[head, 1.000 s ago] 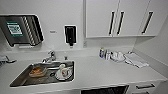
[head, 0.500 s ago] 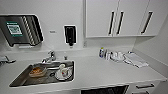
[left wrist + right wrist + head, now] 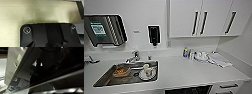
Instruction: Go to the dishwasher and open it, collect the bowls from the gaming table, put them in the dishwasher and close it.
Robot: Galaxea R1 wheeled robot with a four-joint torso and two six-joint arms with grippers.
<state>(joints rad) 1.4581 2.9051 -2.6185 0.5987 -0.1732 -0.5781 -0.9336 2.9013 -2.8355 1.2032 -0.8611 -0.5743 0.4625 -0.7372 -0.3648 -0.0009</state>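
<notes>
Under the counter's front edge a dark opening with a wire-like pattern shows, the dishwasher (image 3: pixel 189 90). The right wrist view looks from very close at a tilted stainless-steel panel of the dishwasher (image 3: pixel 15 65), with a dark glossy strip carrying small markings beside it and dark parts behind. Pale speckled floor (image 3: pixel 18 16) fills the left wrist view above the robot's dark plate. The gaming table and its bowls are out of view.
A white counter (image 3: pixel 184 72) runs wall to wall with a steel sink (image 3: pixel 106 78) holding a brownish dish, a white plate and a cup. A tap, a paper dispenser (image 3: pixel 106 28), a soap dispenser (image 3: pixel 154 35), bottles (image 3: pixel 186 53), a folded cloth (image 3: pixel 219 60) and upper cabinets (image 3: pixel 201 17) surround it.
</notes>
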